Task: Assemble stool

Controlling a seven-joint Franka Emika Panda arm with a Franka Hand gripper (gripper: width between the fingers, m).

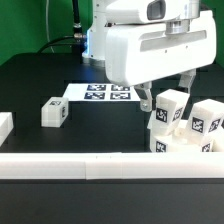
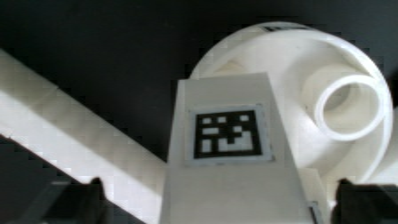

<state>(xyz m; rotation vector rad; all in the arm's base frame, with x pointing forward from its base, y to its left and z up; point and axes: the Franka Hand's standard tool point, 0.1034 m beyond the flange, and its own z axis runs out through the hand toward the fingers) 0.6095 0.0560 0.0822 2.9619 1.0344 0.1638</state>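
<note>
My gripper is open, its dark fingers standing on either side of a white blocky leg with a square tag, with a gap on each side. The leg stands upright at the exterior view's right. The round rimmed seat lies just under the leg, and one round socket shows. In the exterior view the seat is partly hidden behind the long white bar. A second leg stands right next to the first, and a third leg lies alone at the exterior view's left.
The marker board lies at the back behind the gripper. A long white bar edges the table's front and crosses the wrist view beside the leg. Another white piece shows at the exterior view's left edge.
</note>
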